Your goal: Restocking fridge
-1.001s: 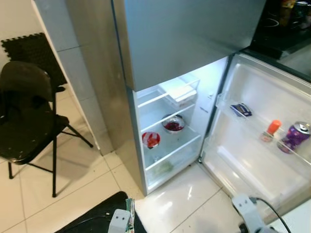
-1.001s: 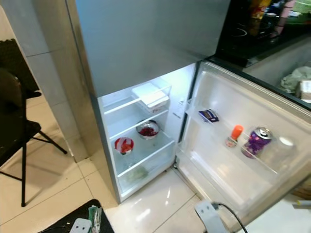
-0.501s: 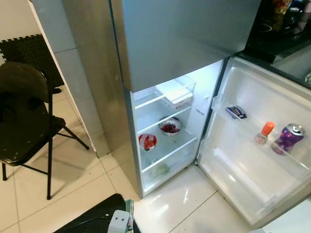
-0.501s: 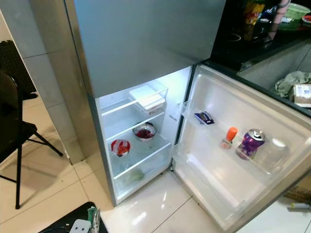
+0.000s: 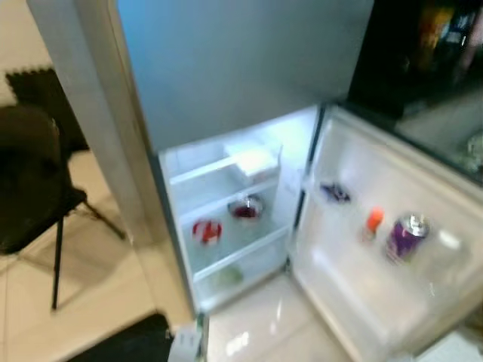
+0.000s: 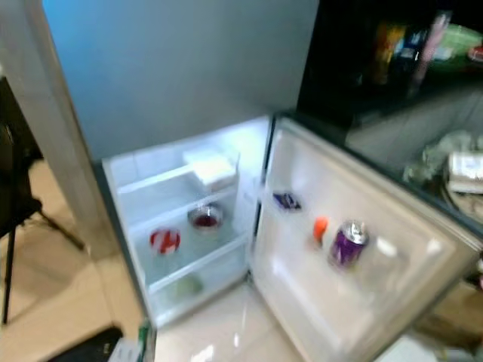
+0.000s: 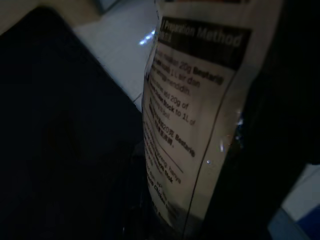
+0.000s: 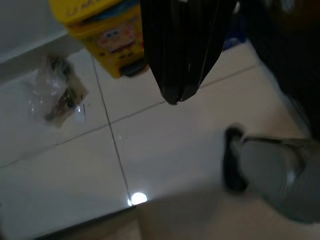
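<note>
The fridge stands in front of me with its lower door swung open to the right. On the lit shelves are a white box, a metal bowl of red food and a red tub. The door shelf holds a dark blue packet, an orange-capped bottle and a purple can. My left gripper is low at the bottom edge, shut on a printed packet. My right gripper hangs shut over the floor tiles.
A black folding chair stands to the left of the fridge, and a black mat lies at my feet. A dark counter runs behind the open door. Near my right gripper are a yellow box and a clear plastic bag.
The head views have shifted and blurred as the camera turned right, so the fridge now sits further left. My right arm's wrist has dropped out of the bottom edge.
</note>
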